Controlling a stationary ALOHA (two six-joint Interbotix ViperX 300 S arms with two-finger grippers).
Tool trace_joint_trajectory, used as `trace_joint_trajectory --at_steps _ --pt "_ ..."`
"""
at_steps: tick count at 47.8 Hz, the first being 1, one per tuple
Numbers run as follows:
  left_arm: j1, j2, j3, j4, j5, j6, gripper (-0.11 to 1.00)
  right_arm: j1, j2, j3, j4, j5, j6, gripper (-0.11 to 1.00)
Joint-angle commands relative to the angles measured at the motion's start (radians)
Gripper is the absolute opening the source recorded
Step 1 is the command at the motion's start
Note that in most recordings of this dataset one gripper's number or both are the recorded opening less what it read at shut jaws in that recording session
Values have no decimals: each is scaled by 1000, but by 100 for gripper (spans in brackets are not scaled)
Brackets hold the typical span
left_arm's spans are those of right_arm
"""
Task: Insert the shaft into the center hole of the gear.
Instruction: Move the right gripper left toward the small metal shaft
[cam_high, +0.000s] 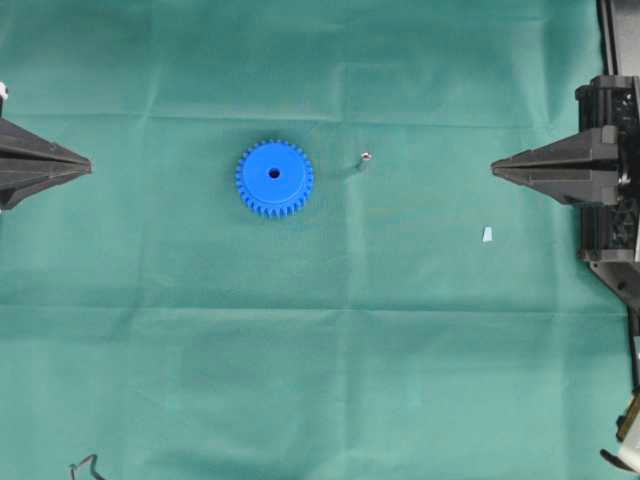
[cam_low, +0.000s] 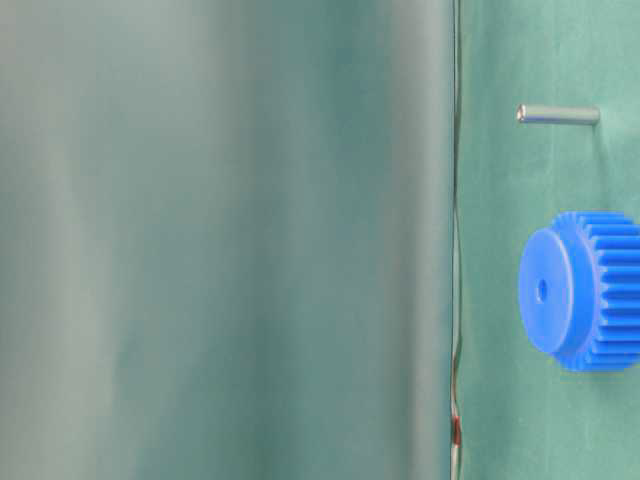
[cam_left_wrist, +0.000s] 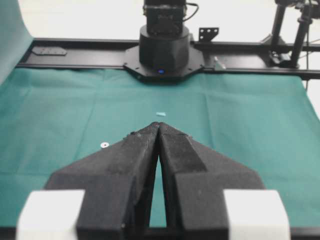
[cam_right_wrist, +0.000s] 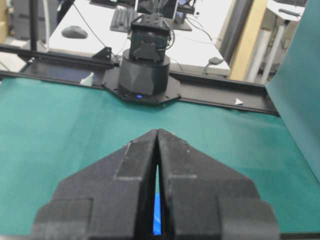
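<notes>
— What was seen at the left edge of the overhead view?

— The left gripper (cam_high: 88, 166) was found there, its jaws pressed tip to tip with nothing between them; it was kept well apart from every object on the green cloth (cam_high: 320, 380).

— And further right?

— The gear (cam_high: 274, 178) was laid flat on the cloth, a little left of the middle; the center hole (cam_high: 274, 173) was left unfilled and dark. Just to its right, not touching it, the shaft (cam_high: 365, 157) was set on the cloth; in the table-level view it was shown standing on end, straight up from the cloth, beside the gear.

— Was anything noted beyond that?

— A small pale scrap (cam_high: 487, 234) was seen lying nearer the right side; the right gripper (cam_high: 495, 168) was held at the right edge, likewise drawn closed on nothing, its tips pointed toward the middle and kept well clear of the shaft.
</notes>
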Motion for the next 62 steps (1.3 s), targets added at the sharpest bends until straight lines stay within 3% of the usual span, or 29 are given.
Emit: trace_joint_trajectory --at_steps 1,18,29,33,43,46,62 --pt "6 5 -35 8 48 -14 0 -6 5 -29 0 5 -6 3" --pt "5 3 -37 11 71 -28 0 -71 77 -48 2 38 2 3" --pt "6 5 -37 9 71 -28 0 -146 196 -48 26 -11 2 4" --pt "6 5 -37 9 71 -28 0 -164 268 -51 38 -41 3 14" --pt "6 6 -37 11 71 -28 0 -184 494 -95 83 -101 3 72" --pt "5 6 -37 11 72 -28 0 -190 572 -110 89 -127 2 84" --pt "5 6 -35 9 78 -29 0 -195 865 -170 140 -215 3 78"
